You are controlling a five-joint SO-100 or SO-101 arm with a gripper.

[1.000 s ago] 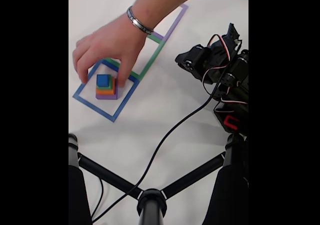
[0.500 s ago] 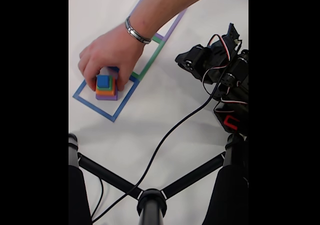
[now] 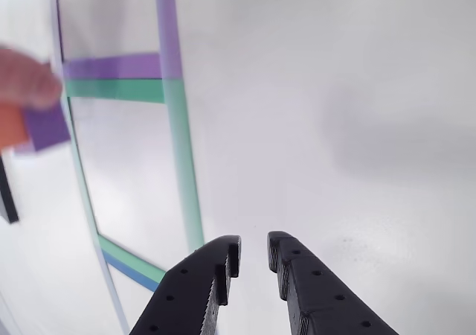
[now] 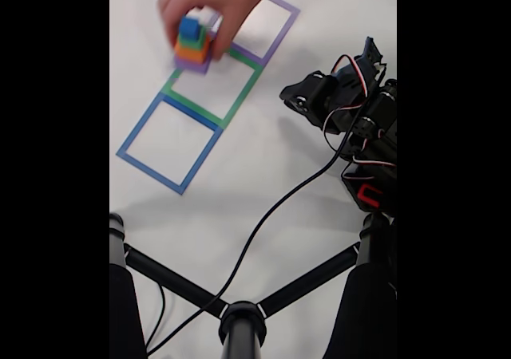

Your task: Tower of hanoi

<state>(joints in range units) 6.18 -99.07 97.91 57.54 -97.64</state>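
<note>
Since the earlier frame a person's hand (image 4: pixel 209 4) has carried the whole tower of hanoi (image 4: pixel 192 45) out of the blue tape square (image 4: pixel 168 143) to the green square's (image 4: pixel 212 85) far edge — setup, apparently, not play. Next it must be set down and released. The end effector (image 3: pixel 253 251) hangs above the table (image 3: pixel 335 89), its fingers slightly apart, empty.
</note>
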